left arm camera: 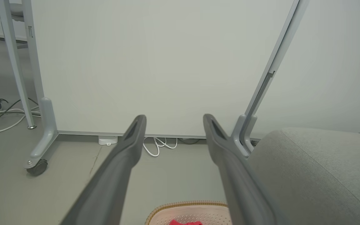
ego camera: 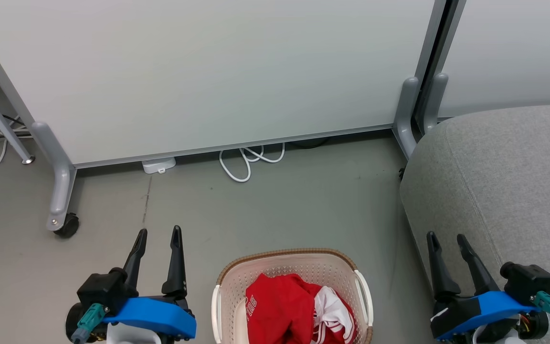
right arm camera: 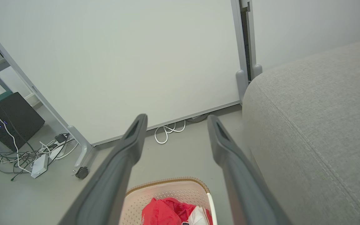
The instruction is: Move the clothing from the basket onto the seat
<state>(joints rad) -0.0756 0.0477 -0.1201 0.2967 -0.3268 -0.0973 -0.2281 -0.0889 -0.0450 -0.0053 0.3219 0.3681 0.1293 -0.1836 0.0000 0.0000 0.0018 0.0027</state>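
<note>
Red fabric marks the clothing [ego camera: 284,310] in the head view. It is a soft, crumpled heap with white stripes and a white panel on its right side and some lettering near its left edge. It lies inside the basket [ego camera: 287,253], a cream perforated tub with a brown woven-look rim and white side handles, standing on the grey floor [ego camera: 280,210]. The seat [ego camera: 509,177], grey woven upholstery with a rounded corner, stands to the basket's right and apart from it. The left gripper [ego camera: 159,231] hovers left of the basket with its fingers spread and empty. The right gripper [ego camera: 444,236] hangs over the seat's near edge, likewise parted and empty. Behind them, a white cable [ego camera: 248,162] curls under a pale partition panel [ego camera: 208,71].

From the left wrist, the left gripper [left arm camera: 173,117] shows both fingers wide apart. The basket [left arm camera: 189,207] rim and a sliver of the clothing [left arm camera: 184,222] sit at the bottom edge, with the seat [left arm camera: 317,165] to the right.

From the right wrist, the right gripper [right arm camera: 177,116] is also spread. Between its fingers is the basket [right arm camera: 167,187] holding the clothing [right arm camera: 164,212], red with a white patch. The seat [right arm camera: 317,125] shows a stitched seam.
</note>
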